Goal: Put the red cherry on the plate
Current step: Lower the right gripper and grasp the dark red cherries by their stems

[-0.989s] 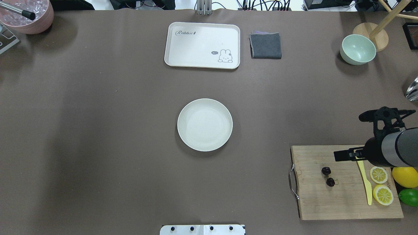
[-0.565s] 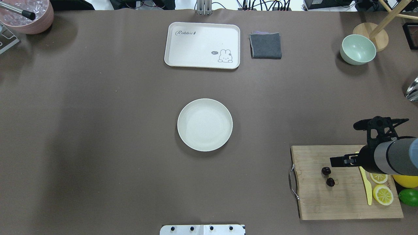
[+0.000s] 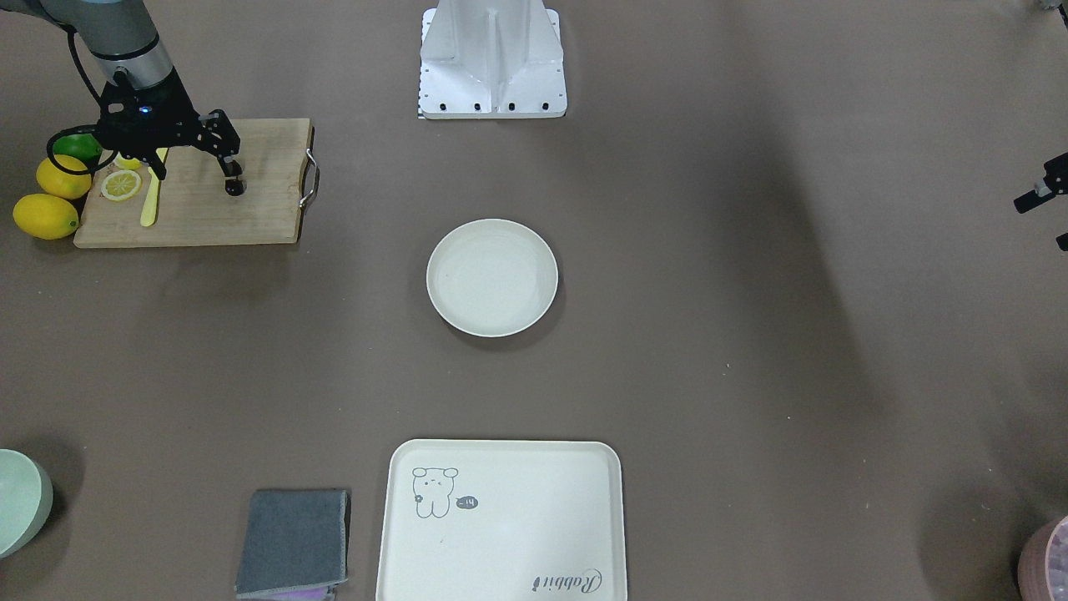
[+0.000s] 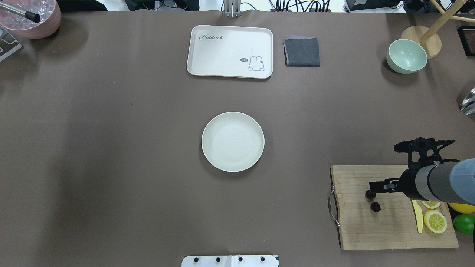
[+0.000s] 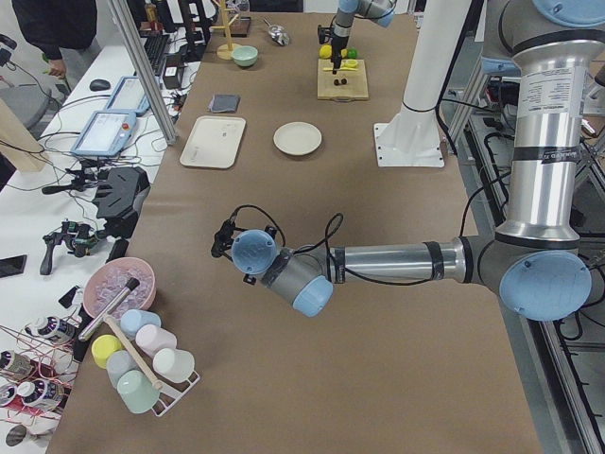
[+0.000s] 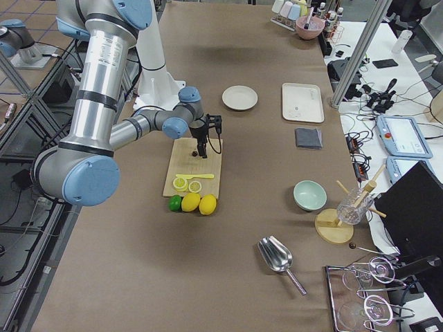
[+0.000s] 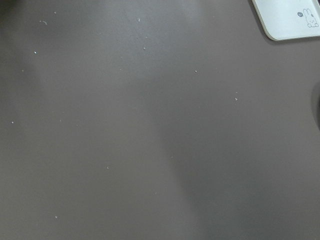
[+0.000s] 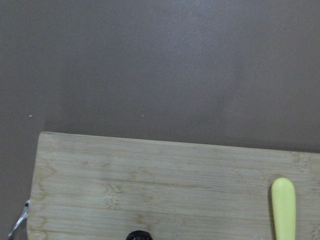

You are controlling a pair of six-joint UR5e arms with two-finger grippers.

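Now, nearest the robot, the right gripper [image 3: 194,177] hangs over the wooden cutting board [image 4: 389,233]. Its jaws look spread wide and hold nothing, and one fingertip is just beside the red cherry [image 4: 375,207]. A second ago it hung higher over the board, already close to the fruit. It has since edged across and dropped lower, while the cherry pair has not stirred. My reading is that the approach is nearly done and the grasp is not yet made.

On or beside the board I count:
- two cherries on joined stems
- two lemon slices [image 4: 435,221]
- one yellow plastic knife [image 4: 418,218]
- two whole lemons [image 3: 46,215]
- one lime [image 4: 464,223]

Mid-table sits the one cream plate [image 4: 204,141], with no cherry on it. Farther off lie one rabbit tray [image 4: 222,52], one folded grey cloth [image 4: 301,52] and one mint-green bowl [image 4: 406,55]. The left gripper [image 5: 227,244] hangs well away from all this. It is wide open.
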